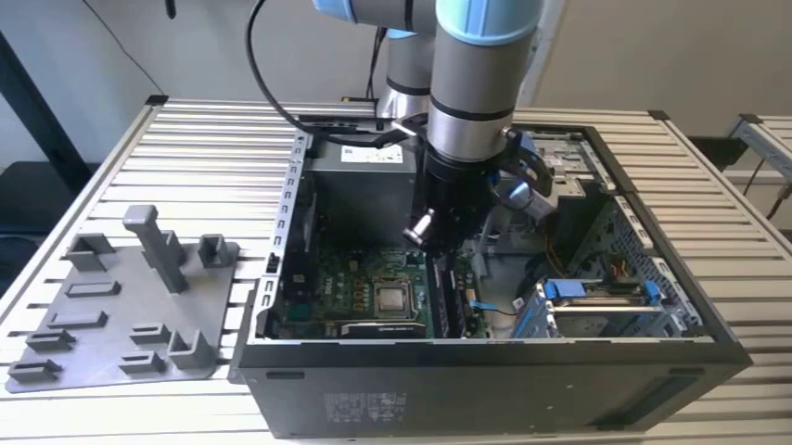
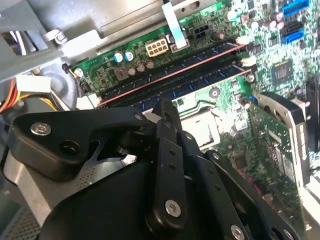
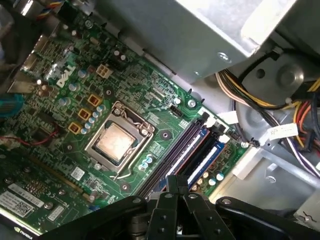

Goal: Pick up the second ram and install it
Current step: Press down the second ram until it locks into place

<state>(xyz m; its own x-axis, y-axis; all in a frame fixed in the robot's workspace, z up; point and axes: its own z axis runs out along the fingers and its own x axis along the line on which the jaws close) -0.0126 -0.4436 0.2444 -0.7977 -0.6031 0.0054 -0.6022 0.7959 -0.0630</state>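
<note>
Slatted counter (image 1: 185,139); open case (image 1: 495,366), walls close around arm. Hand (image 2: 167,107) clenched, nothing held, above seated second ram (image 2: 200,80).

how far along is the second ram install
Looks done: the approach. The gripper is away from the grey holder and down inside the open computer case.
In hand: nothing; it hangs just over the memory sockets beside the processor. It does not carry the second ram.
The view here confirms a stick seated in its socket.
</note>
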